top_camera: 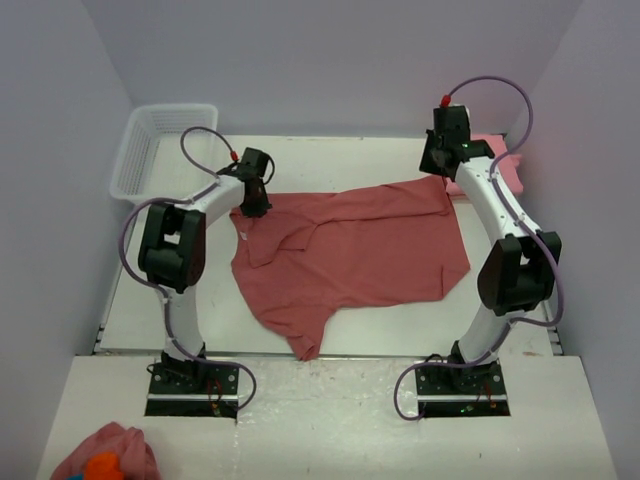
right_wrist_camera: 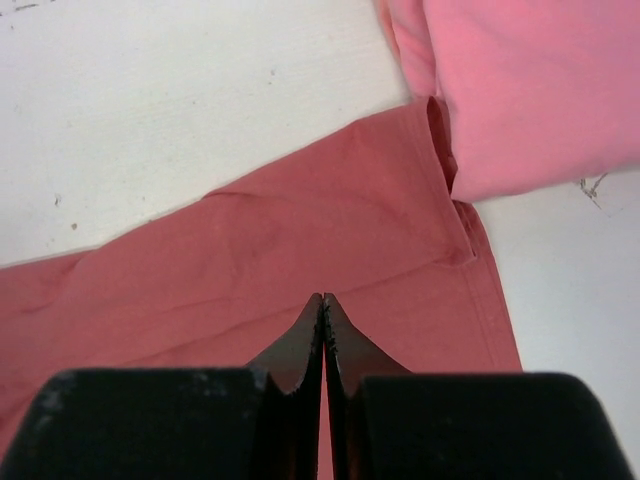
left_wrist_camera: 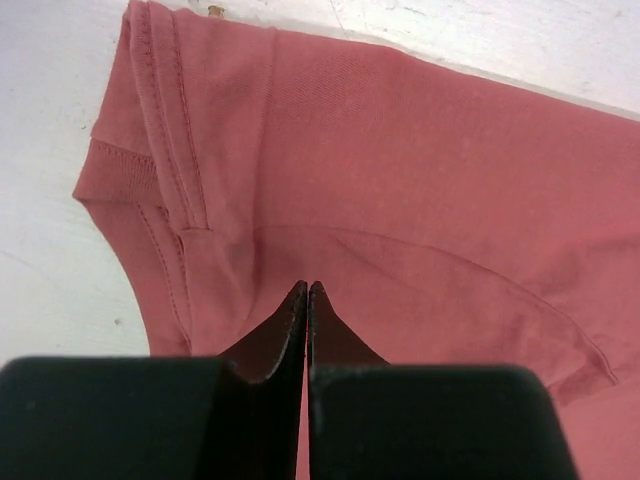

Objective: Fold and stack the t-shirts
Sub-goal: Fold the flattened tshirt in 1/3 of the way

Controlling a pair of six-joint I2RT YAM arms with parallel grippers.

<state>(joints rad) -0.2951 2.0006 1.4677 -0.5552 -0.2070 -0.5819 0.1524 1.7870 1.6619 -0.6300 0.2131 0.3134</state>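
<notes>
T-shirt (top_camera: 350, 255): being pulled into place.
Left fingers: are clenching its far edge. Right fingers: are shut on nothing, above it.
Next: opening both grippers.

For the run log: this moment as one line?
spread t-shirt: unfolded | left gripper: shut at far-left edge | right gripper: shut and empty, above far-right corner | pink t-shirt: folded, far-right

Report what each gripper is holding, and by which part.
Only one is shut on the dusty-red t-shirt: left gripper pinches it beside a sleeve at its far left corner, right gripper is empty above its far right corner.
</notes>
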